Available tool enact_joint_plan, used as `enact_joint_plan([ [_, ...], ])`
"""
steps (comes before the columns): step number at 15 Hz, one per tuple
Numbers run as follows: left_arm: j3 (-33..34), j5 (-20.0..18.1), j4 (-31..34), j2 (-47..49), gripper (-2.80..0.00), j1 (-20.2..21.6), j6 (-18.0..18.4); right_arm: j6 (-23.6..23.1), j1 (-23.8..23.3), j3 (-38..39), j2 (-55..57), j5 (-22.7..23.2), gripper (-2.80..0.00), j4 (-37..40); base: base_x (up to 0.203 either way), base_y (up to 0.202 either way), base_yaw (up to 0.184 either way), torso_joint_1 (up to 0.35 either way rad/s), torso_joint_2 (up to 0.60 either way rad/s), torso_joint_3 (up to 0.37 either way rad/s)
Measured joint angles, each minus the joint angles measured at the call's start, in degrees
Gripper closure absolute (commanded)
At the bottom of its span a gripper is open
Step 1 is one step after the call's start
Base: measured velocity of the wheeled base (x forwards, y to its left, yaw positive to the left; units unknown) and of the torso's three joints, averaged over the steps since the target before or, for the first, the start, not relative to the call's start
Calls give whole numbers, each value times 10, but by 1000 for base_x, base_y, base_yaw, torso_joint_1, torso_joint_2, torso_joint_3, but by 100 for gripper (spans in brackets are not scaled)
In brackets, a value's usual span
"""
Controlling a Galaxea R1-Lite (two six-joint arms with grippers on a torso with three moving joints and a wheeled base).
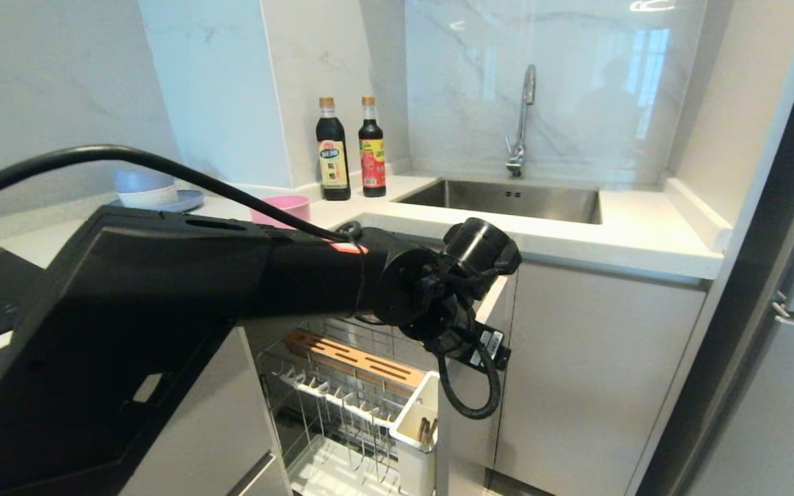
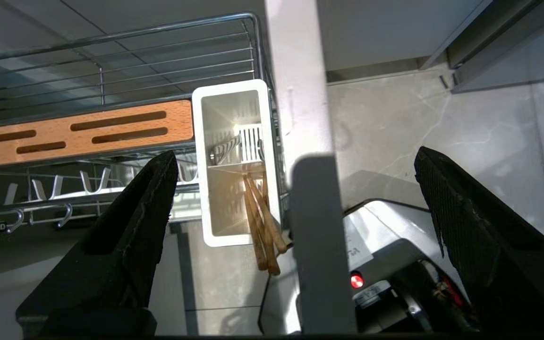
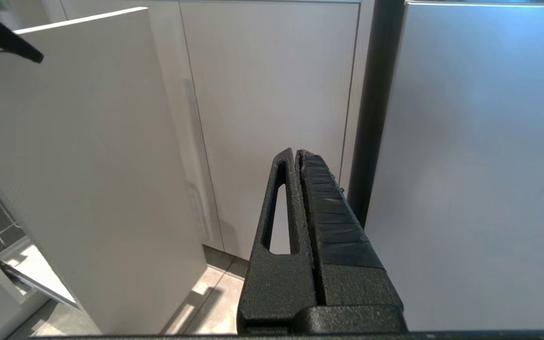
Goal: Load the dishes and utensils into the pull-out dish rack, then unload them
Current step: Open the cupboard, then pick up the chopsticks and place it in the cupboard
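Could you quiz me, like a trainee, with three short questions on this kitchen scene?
1. True or false: the chopsticks stand in the white utensil cup.
2. Where is the pink bowl? A) in the sink B) on the counter C) in the rack
3. Fill in: the left gripper is ____, while the right gripper is shut.

Key: 1 true. 2 B, near the two dark bottles. 3 open; nothing lies between its fingers.
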Motion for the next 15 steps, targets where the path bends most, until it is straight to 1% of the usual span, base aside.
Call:
enact_joint_plan([
  [5,-7,-22,0,-52,-280,-25,-17,0,0,0,0,0,0,0,0,0,0,0,0,0],
  [6,-9,-22,1,-72,0,-31,-18,0,0,0,0,0,0,0,0,0,0,0,0,0],
  [8,-12,-21,6,-118,0,-41,-18,0,0,0,0,0,0,0,0,0,0,0,0,0],
  [10,-24,-8,20,-171,0,-48,-16,0,0,0,0,0,0,0,0,0,0,0,0,0],
  [13,-40,41,55,-258,0,-55,-15,0,0,0,0,0,0,0,0,0,0,0,0,0],
  [14,-42,58,66,-288,0,-52,-13,0,0,0,0,0,0,0,0,0,0,0,0,0],
  [15,-43,66,77,-321,0,-40,-8,0,0,0,0,0,0,0,0,0,0,0,0,0],
])
